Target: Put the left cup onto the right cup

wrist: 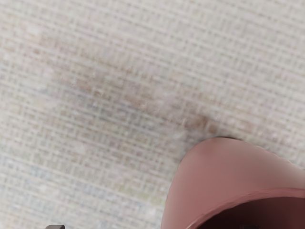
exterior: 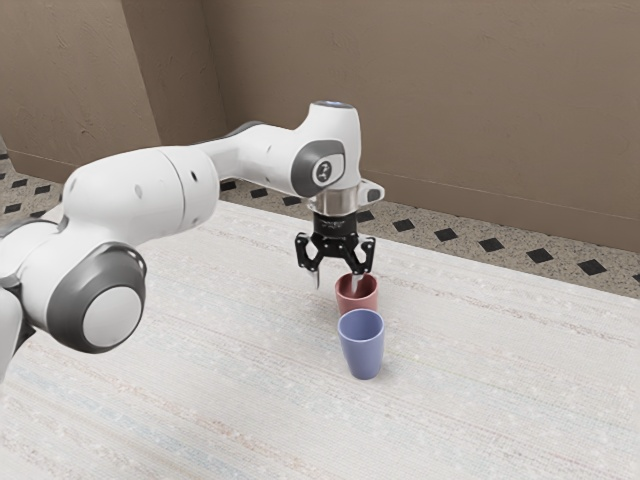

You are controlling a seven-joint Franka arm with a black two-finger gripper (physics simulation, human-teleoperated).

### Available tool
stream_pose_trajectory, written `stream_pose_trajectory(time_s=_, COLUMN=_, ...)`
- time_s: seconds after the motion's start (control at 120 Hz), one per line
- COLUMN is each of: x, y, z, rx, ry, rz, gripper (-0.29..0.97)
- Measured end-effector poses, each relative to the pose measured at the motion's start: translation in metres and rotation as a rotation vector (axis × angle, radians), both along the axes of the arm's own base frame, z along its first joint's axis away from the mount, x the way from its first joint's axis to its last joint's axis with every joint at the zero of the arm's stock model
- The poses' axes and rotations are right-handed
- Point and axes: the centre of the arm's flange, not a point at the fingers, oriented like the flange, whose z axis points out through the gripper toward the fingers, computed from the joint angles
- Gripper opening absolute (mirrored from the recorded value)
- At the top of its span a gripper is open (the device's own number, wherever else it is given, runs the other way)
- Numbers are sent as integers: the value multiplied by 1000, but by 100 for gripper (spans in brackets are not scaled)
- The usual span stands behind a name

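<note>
Two cups stand upright on the table, close together. The dusty red cup is the farther one, and the blue-violet cup stands just in front of it, nearer the camera. My black gripper hangs open right above the red cup's far rim, with one finger over the cup's mouth and the other outside it toward the exterior view's left. Neither finger presses the cup wall. The wrist view shows the red cup large and close, just under the hand.
The pale woven tabletop stretches wide around both cups. Behind the table runs a tiled floor and a brown wall.
</note>
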Motion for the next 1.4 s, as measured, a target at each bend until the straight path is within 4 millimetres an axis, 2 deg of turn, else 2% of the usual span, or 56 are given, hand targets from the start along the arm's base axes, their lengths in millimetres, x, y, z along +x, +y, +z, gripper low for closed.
stream_pose_trajectory(time_s=0.908, x=3, y=0, z=-12, rx=0, ry=-4, rz=1, gripper=35)
stream_pose_trajectory(time_s=1.4, x=3, y=0, z=-13, rx=1, ry=-5, rz=2, gripper=21)
